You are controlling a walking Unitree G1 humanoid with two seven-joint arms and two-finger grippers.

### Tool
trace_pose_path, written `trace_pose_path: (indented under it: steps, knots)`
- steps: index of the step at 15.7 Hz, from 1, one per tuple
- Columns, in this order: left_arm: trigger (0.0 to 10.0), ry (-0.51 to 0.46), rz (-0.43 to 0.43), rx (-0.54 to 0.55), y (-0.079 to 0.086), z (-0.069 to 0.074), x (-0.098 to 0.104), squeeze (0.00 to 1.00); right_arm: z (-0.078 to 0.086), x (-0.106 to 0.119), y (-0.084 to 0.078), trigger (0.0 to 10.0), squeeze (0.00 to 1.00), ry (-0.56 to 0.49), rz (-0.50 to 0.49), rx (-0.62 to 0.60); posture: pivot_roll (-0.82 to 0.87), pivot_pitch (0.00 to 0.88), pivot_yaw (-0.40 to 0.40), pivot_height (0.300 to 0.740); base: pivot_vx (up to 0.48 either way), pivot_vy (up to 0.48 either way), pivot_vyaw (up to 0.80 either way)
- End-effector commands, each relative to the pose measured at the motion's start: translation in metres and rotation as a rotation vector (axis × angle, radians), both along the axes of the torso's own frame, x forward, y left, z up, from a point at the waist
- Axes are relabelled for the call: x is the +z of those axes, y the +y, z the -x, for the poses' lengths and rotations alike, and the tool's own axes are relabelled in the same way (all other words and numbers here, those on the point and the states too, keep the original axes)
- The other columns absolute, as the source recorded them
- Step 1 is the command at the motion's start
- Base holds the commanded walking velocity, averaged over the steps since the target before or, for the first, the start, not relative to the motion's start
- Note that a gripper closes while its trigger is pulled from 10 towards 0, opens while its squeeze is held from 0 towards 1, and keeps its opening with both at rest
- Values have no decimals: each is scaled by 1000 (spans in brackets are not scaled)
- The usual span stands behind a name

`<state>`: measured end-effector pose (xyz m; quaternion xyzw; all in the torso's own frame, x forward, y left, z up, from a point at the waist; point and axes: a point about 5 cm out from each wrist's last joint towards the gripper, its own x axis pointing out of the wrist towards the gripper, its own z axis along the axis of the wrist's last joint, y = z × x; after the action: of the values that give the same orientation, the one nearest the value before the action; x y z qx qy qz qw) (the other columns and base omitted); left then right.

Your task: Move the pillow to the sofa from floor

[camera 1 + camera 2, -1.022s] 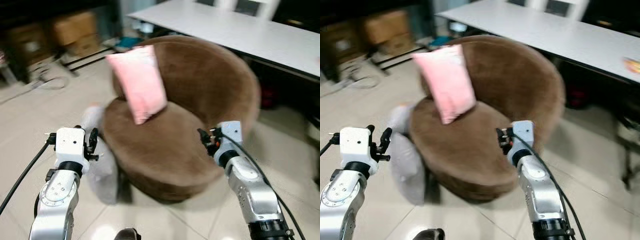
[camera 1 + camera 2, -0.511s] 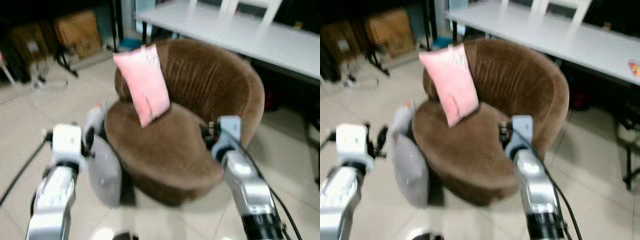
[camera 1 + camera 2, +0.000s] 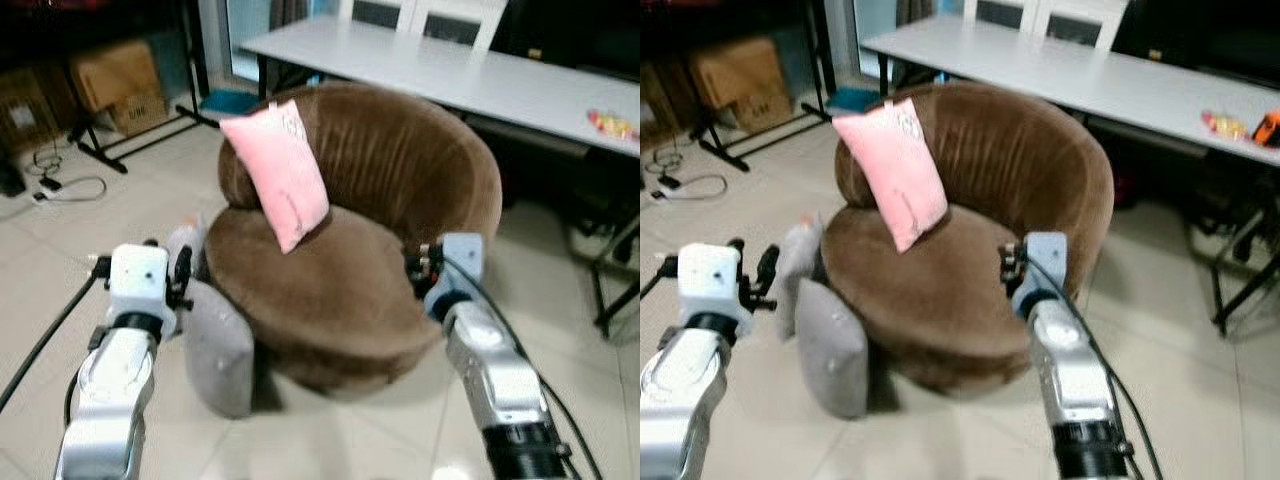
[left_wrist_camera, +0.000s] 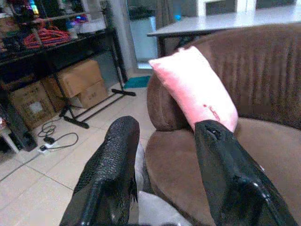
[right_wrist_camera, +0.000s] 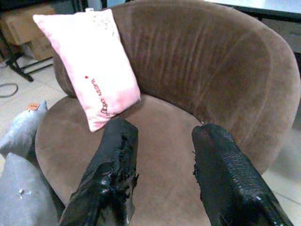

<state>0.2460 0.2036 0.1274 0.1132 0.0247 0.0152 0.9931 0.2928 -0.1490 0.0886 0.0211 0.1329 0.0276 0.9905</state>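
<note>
Pillow (image 3: 220, 350), grey, stands on the tiled floor (image 3: 60, 240) leaning against the near left side of the round brown sofa (image 3: 400, 190), with a second grey pillow (image 3: 185, 245) just behind it. A pink pillow (image 3: 278, 170) rests against the sofa's back. Left hand (image 4: 164, 174) and right hand (image 5: 162, 174) are both released, holding nothing. A white desk (image 3: 440, 70) stands far behind.

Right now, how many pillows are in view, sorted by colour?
Pink pillow, leaning on the brown sofa's backrest: 1
Grey pillows on the floor against the sofa's left side: 2, a nearer one and a farther one
Total: 3 pillows
</note>
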Motion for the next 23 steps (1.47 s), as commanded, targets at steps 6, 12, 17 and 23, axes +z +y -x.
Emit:
trace_pose_path:
  steps: [6,12,17,23]
  knots:
    - [10000,-50,93,-30,-4,0,6,0,2,4,6,10000,0,-23,-3,73,-82,0,-28,740,0,130,400]
    - [10000,-59,77,-24,-1,6,6,0,1,3,8,10000,0,-22,-11,80,-59,0,-50,740,317,0,800]
    - [10000,-44,42,-40,1,6,5,0,2,-3,-8,10000,0,8,27,-52,-65,0,-40,740,339,0,160]
    - [10000,-45,22,-47,2,4,6,0,-2,1,-11,10000,0,-23,29,-86,-62,0,-51,740,341,0,0]
